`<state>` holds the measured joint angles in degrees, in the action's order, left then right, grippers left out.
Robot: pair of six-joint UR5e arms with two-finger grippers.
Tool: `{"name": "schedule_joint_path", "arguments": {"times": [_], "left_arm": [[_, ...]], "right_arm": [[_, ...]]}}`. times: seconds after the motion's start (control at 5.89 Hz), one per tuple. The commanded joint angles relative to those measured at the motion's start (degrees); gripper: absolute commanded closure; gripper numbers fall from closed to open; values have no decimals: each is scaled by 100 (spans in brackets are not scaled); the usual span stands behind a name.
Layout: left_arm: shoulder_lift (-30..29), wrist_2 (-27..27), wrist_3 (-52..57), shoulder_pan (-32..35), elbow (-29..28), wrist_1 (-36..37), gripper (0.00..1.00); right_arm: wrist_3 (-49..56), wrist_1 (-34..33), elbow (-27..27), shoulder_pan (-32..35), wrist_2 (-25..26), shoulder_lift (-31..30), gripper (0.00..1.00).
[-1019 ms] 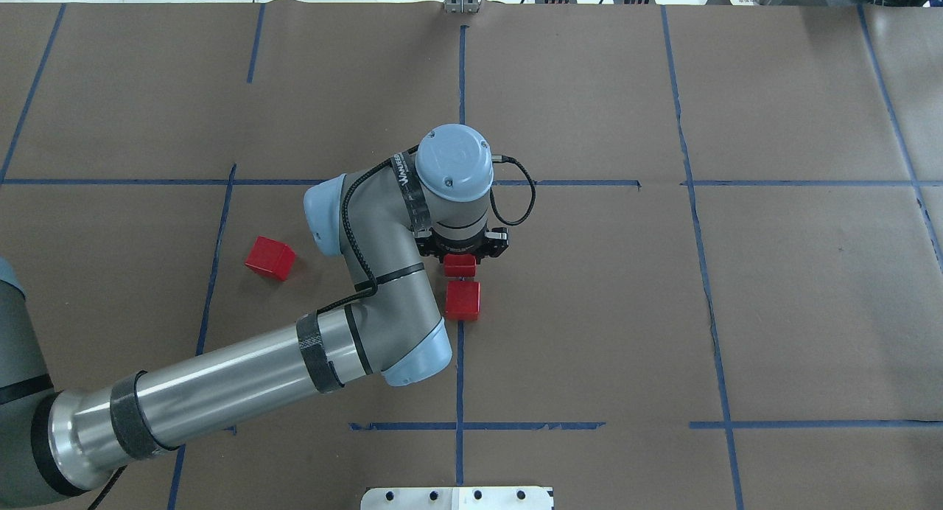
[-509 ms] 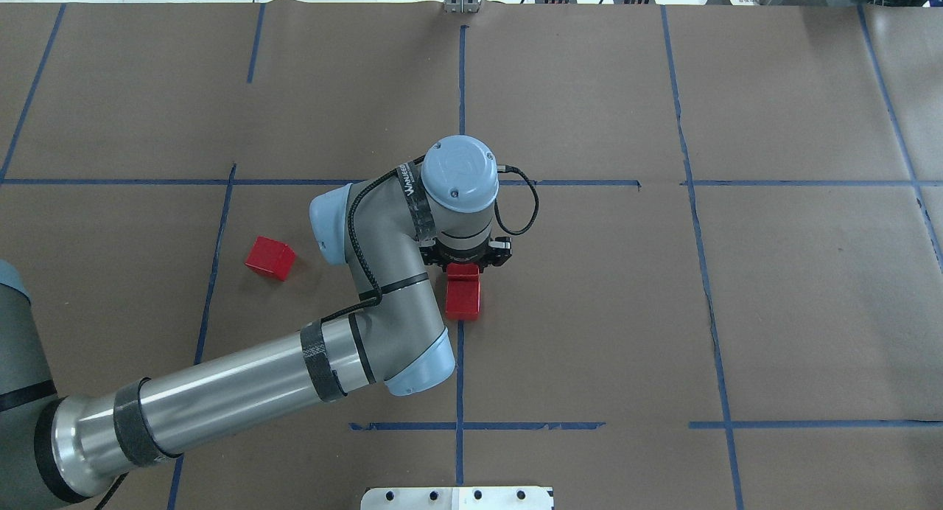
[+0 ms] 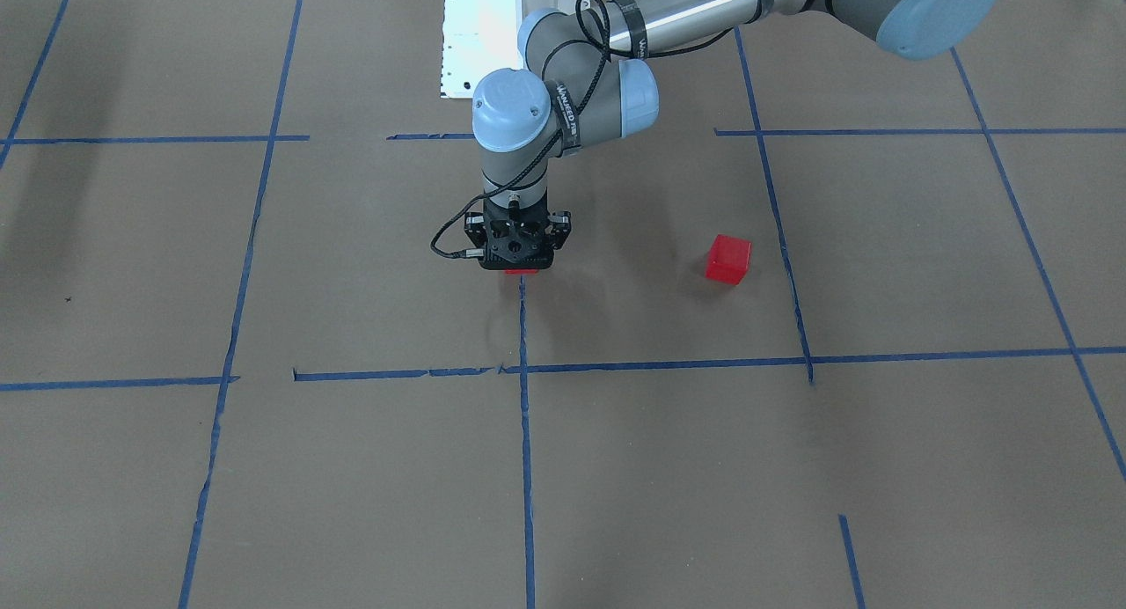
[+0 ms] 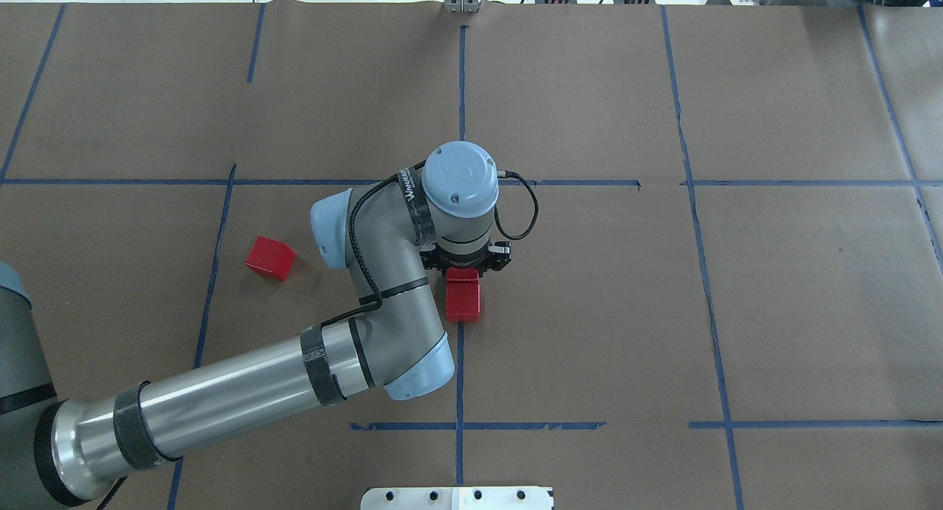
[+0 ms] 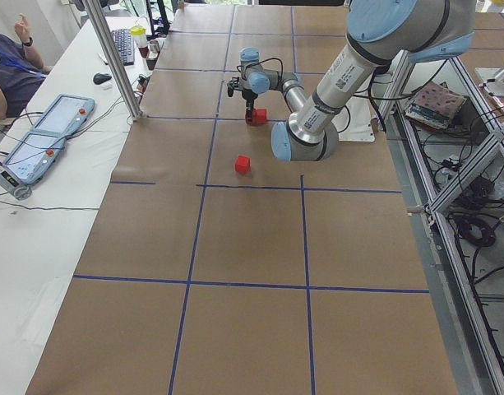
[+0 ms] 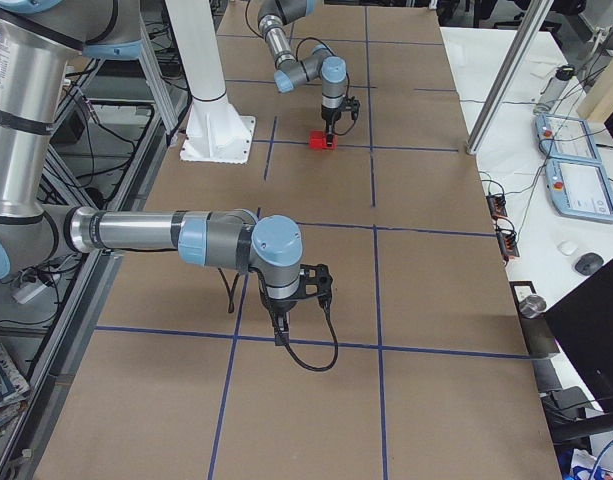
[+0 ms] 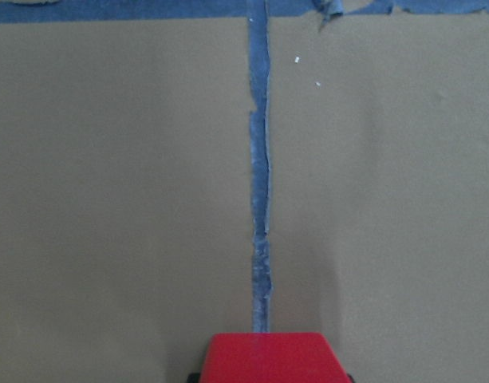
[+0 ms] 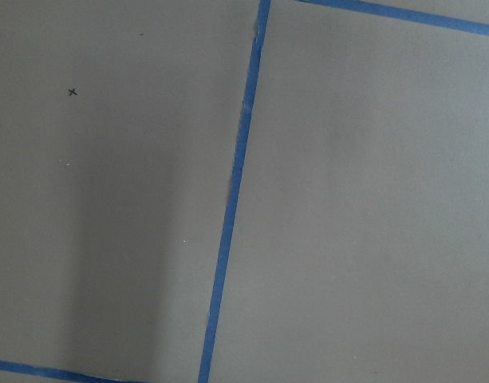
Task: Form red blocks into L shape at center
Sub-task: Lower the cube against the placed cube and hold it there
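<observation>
- The left gripper [image 3: 519, 267] — black, two-fingered, pointing straight down from a grey wrist with a pale-blue cap — is closed about halfway on the held red block [image 7: 268, 357], with a fingertip at each side.
- The held red block, a matte, plain-faced cube, is low at the center [image 4: 516, 296], over the blue tape line [image 4: 460, 362]. From overhead it looks flush against the second red block [image 4: 463, 302].
- The third red block [image 4: 270, 258] lies well apart toward the robot's left, turned askew.
- The center is creased brown paper — the tape's edges are frayed.
- A black strap [image 4: 407, 189] on the wrist bears white lettering, too small to read with certainty.
- The right gripper [image 6: 283, 322] hangs over bare paper; I cannot tell how wide it stands.
</observation>
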<state>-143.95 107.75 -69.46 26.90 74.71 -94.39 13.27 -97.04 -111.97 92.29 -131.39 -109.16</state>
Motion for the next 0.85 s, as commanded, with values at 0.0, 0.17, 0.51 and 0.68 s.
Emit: {"name": "schedule_joint_path", "arguments": {"times": [0.0,0.17,0.51,0.68], "left_arm": [[-2,0,-6,-9,0,0,83],[-10,0,-15,-9,-9,0,81],[-19,0,-67,-9,-26,-9,80],[-19,0,-68,-9,-35,-9,80]], "right_arm": [[0,1,0,0,-1,0,0],[0,1,0,0,-1,0,0],[0,-8,0,0,8,0,0],[0,-8,9,0,8,0,0]]}}
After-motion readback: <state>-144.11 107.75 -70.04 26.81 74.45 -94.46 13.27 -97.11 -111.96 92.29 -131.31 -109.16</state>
